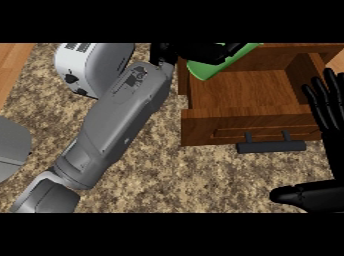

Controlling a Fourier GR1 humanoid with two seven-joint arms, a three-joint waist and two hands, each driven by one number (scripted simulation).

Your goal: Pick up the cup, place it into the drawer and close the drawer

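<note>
Over the open drawer (241, 95) (back-left corner), my left hand (197, 52) grips the green cup (208, 67); my right hand (337, 130) rests open beside it, toaster (90, 65) left.

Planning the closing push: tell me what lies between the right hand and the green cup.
In the head view, the open drawer's bare wooden floor lies between the right hand and the green cup.
</note>
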